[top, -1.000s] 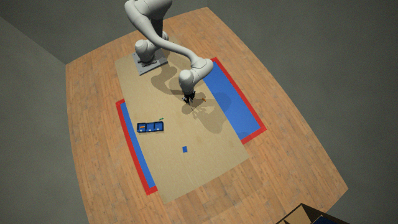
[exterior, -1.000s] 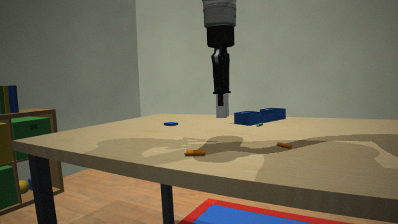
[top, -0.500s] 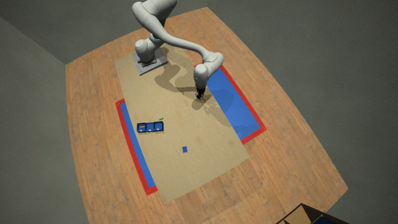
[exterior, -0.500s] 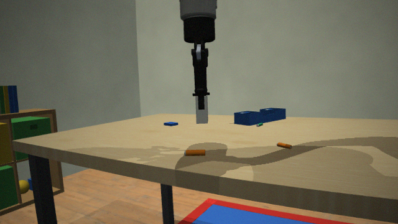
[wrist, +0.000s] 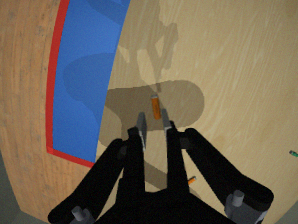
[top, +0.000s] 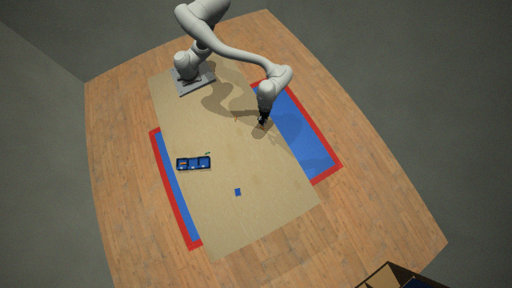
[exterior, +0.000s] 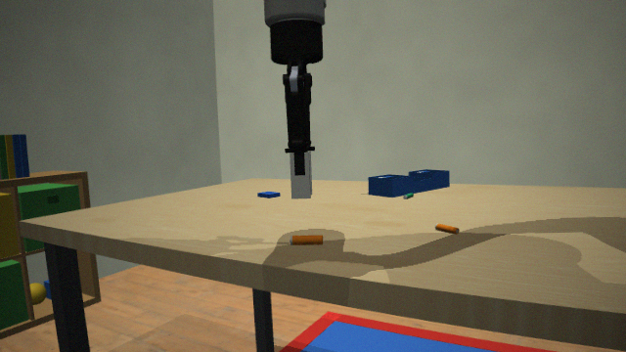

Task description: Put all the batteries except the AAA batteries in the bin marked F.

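Note:
My gripper (exterior: 301, 193) hangs upright above the table near its edge, fingers a little apart with nothing between them. An orange battery (exterior: 306, 240) lies on the table right below it, in its shadow; in the wrist view this battery (wrist: 156, 107) lies just beyond the fingertips. A second, smaller orange battery (exterior: 447, 228) lies to one side on the table. A small green battery (exterior: 408, 196) lies beside the row of blue bins (exterior: 408, 183) on the far side. In the overhead view one bin compartment holds an orange battery (top: 182, 163).
A small flat blue block (exterior: 268, 195) lies on the table away from the bins. The table edge is close to the gripper, with a blue and red floor mat (top: 298, 132) below it. A shelf (exterior: 29, 235) stands at the left.

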